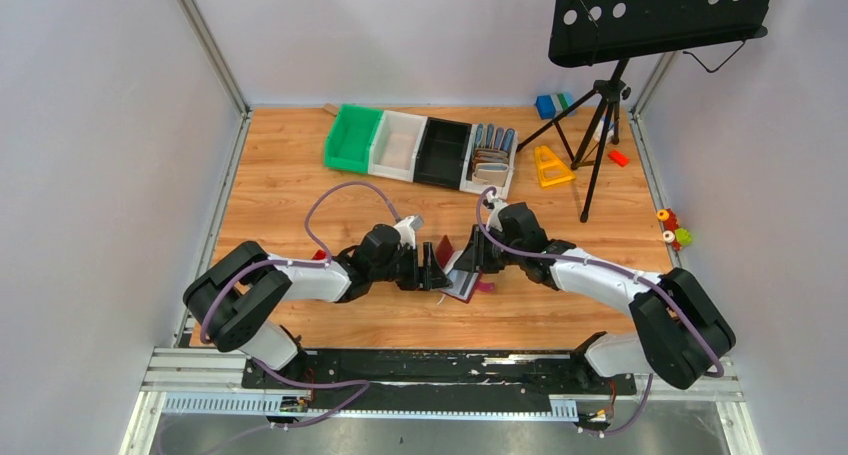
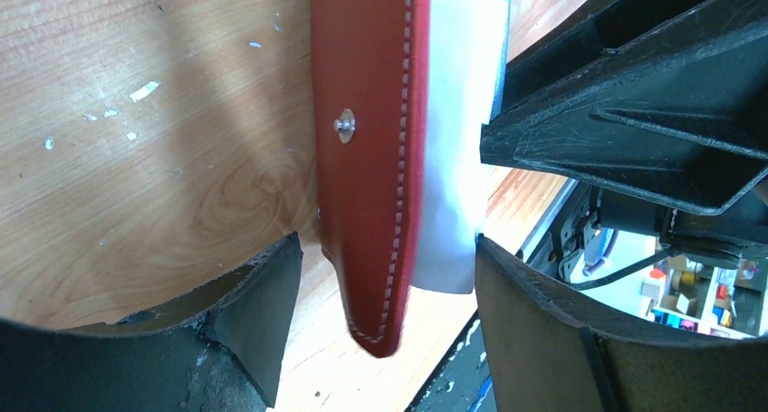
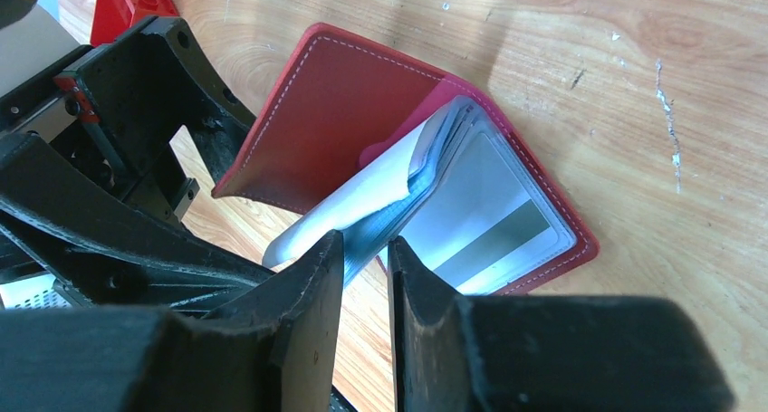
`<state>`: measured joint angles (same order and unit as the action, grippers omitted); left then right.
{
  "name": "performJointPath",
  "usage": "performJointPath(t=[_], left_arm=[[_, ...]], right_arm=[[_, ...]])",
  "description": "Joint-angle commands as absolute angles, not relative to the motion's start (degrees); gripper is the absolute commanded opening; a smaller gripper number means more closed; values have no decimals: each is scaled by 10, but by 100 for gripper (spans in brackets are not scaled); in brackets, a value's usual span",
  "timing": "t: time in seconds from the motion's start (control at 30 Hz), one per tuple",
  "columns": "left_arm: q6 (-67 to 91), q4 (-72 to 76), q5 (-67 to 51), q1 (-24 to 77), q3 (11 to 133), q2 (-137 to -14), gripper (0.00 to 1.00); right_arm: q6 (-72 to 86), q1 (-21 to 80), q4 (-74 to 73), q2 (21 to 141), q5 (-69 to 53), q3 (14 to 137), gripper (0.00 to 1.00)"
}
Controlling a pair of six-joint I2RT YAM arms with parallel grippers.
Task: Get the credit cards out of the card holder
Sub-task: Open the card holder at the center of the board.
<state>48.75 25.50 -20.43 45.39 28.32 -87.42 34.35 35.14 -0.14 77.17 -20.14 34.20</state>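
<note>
The maroon card holder (image 1: 462,283) lies open on the wooden table between both arms. In the right wrist view its red cover (image 3: 335,113) stands raised at the left. A pale silvery credit card (image 3: 494,235) with a dark stripe sits in a clear pocket on the flat half. My right gripper (image 3: 365,242) (image 1: 470,265) has its tips pinched on the edge of the pale stack of pockets (image 3: 426,177). My left gripper (image 2: 388,249) (image 1: 432,268) is open. The red flap (image 2: 362,158) with its snap stud hangs between the wide fingers (image 2: 263,312), touching neither.
A row of bins stands at the back: green (image 1: 352,138), white (image 1: 397,145), black (image 1: 443,152) and one holding upright wallets (image 1: 490,160). A music stand's tripod (image 1: 600,125), a yellow triangle (image 1: 550,165) and small toys (image 1: 672,230) are at the right. A red brick (image 3: 127,0) lies nearby.
</note>
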Motion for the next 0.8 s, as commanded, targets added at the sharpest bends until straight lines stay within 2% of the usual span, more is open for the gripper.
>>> performJointPath(t=[0.0, 0.07, 0.13, 0.23, 0.4, 0.47, 0.53, 0.77], left_arm=[[464, 240, -199, 454, 309, -859, 76], [463, 241, -198, 454, 313, -865, 73], [467, 247, -203, 454, 314, -873, 66], [478, 268, -211, 450, 309, -881, 51], [497, 304, -226, 440, 287, -879, 39], [497, 304, -223, 438, 283, -876, 38], [500, 311, -226, 435, 279, -878, 38], [518, 351, -248, 428, 267, -893, 43]], right_arm=[[332, 354, 21, 771, -212, 357, 25], [332, 354, 21, 769, -212, 354, 26], [332, 355, 21, 767, -212, 353, 28], [330, 355, 18, 763, -209, 352, 38], [331, 354, 15, 754, -196, 344, 57], [335, 355, 24, 749, -193, 332, 67], [341, 354, 35, 745, -191, 322, 73], [351, 354, 45, 744, -181, 309, 77]])
